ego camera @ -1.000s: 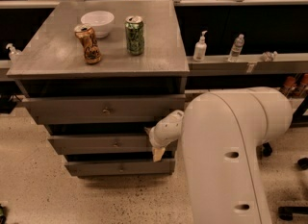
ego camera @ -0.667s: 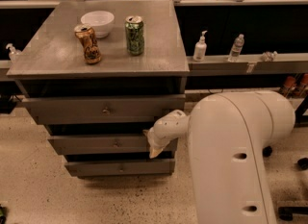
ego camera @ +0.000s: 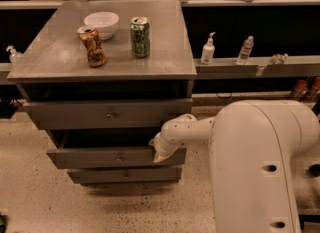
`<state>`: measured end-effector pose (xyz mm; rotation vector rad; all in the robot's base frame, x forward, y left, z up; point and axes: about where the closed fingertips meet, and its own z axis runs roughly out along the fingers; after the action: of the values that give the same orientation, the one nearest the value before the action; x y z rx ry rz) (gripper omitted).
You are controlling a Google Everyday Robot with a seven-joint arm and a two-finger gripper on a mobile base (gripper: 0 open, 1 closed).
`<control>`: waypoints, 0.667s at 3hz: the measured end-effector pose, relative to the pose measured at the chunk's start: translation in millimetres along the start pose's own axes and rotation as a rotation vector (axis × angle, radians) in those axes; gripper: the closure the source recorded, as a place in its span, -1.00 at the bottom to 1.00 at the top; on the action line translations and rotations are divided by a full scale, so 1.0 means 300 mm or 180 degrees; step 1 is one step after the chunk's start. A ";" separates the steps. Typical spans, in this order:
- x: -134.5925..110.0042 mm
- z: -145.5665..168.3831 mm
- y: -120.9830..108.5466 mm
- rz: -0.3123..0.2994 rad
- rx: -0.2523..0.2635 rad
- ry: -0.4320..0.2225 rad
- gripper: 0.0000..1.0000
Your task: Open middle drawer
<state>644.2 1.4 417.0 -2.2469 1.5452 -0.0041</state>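
- The robot's white arm [ego camera: 260, 172] is filling the near right of the camera view and reaching leftward toward the front face of the table [ego camera: 165, 57].
- The gripper [ego camera: 160, 153] is sitting at the right end of the middle drawer [ego camera: 95, 158], touching or just beside its upper front edge. The jaws are about half open, but I cannot tell whether they are gripping anything.
- The middle drawer is lying under the table's front edge, between the top drawer [ego camera: 70, 116] and the bottom drawer [ego camera: 150, 175]. Its long axis is running left to right, and a dark gap is showing above its front.
- Its small knob [ego camera: 120, 158] is sitting at the panel's centre, to the left of the jaws and apart from them.
- Judgement: the jaws are working at the drawer's right end rather than at the knob, so the pull is needing to run straight out from the table's front, toward the camera, to avoid skewing the drawer.
- Farther back, a brown can [ego camera: 93, 47], a green can [ego camera: 140, 37] and a white bowl [ego camera: 102, 23] are standing on the table near its middle.
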 end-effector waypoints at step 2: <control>-0.029 -0.074 0.078 0.0030 -0.0175 -0.0185 -0.46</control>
<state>614.7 -5.1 431.5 -2.2612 1.5430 0.1065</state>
